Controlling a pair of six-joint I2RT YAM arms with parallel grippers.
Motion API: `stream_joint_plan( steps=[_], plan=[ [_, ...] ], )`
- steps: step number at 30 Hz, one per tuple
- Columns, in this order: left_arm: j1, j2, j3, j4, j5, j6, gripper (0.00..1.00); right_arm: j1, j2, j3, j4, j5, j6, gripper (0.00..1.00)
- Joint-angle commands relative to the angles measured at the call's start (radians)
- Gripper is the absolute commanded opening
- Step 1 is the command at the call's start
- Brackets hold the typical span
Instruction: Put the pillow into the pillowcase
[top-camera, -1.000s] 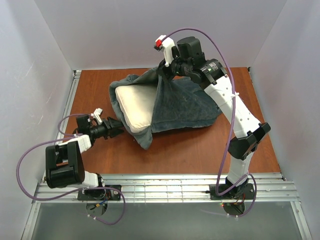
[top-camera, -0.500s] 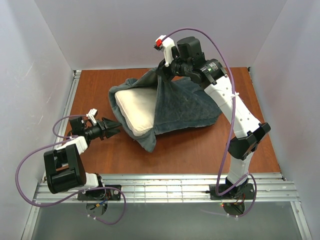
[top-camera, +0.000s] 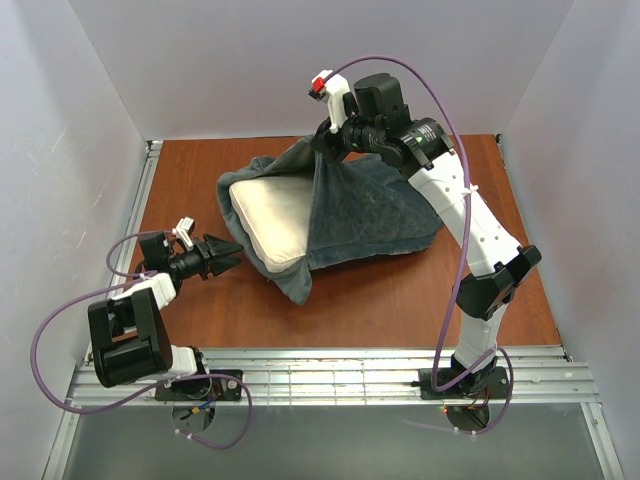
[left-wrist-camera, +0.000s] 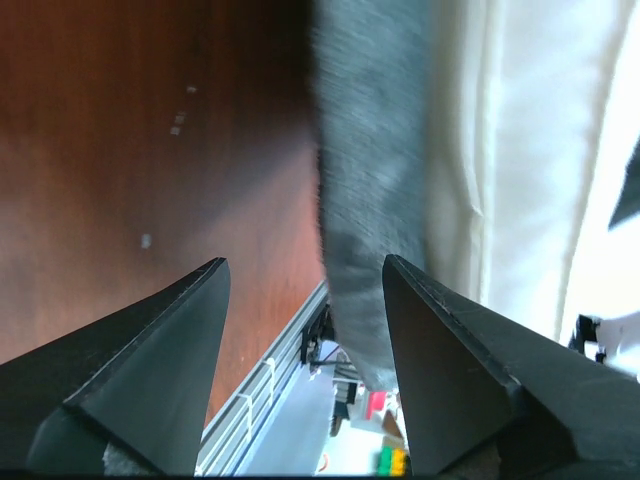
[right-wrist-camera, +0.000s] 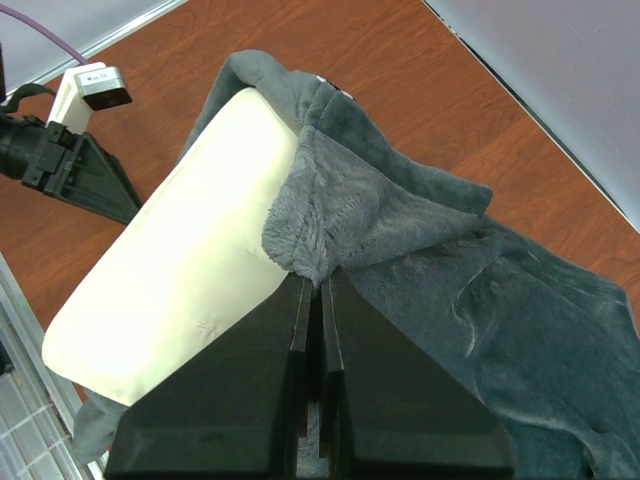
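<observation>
The cream pillow (top-camera: 272, 218) lies partly inside the dark grey-teal pillowcase (top-camera: 370, 210), with its left end sticking out of the mouth. My right gripper (top-camera: 325, 145) is shut on the pillowcase's upper lip and holds it raised over the pillow. The right wrist view shows the plush fabric (right-wrist-camera: 450, 270) pinched at my right gripper (right-wrist-camera: 320, 283), beside the pillow (right-wrist-camera: 190, 260). Just left of the pillow's near corner, my left gripper (top-camera: 228, 252) stands open and empty, clear of the fabric. In the left wrist view the pillowcase edge (left-wrist-camera: 370, 150) and pillow (left-wrist-camera: 520, 150) lie ahead of my left gripper (left-wrist-camera: 305, 262).
The brown table (top-camera: 380, 300) is boxed in by white walls on three sides. A metal rail (top-camera: 330, 370) runs along the near edge, and a metal strip (top-camera: 148, 190) along the left side. Purple cables loop from both arms.
My left gripper has drawn back to the left, away from the pillowcase's lower flap. The right gripper keeps the upper lip raised in the same place.
</observation>
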Motion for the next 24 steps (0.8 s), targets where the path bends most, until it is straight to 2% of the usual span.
stream_joint_plan(
  steps=[1,14,18,22,24],
  plan=[
    [-0.021,0.019,-0.011,0.121,-0.035,-0.049,0.59,0.002,-0.080,0.028,0.165,-0.053,0.020,0.01],
    [-0.070,-0.004,-0.062,0.275,-0.019,-0.161,0.58,0.005,-0.091,0.005,0.165,-0.058,0.024,0.01],
    [-0.133,0.022,-0.062,0.296,-0.071,-0.184,0.57,0.003,-0.092,0.006,0.165,-0.078,0.035,0.01],
    [-0.203,0.090,-0.050,0.443,-0.128,-0.269,0.57,0.005,-0.102,-0.011,0.165,-0.095,0.041,0.01],
    [-0.240,0.116,-0.036,0.445,-0.160,-0.283,0.57,0.003,-0.106,-0.012,0.167,-0.095,0.043,0.01]
  ],
)
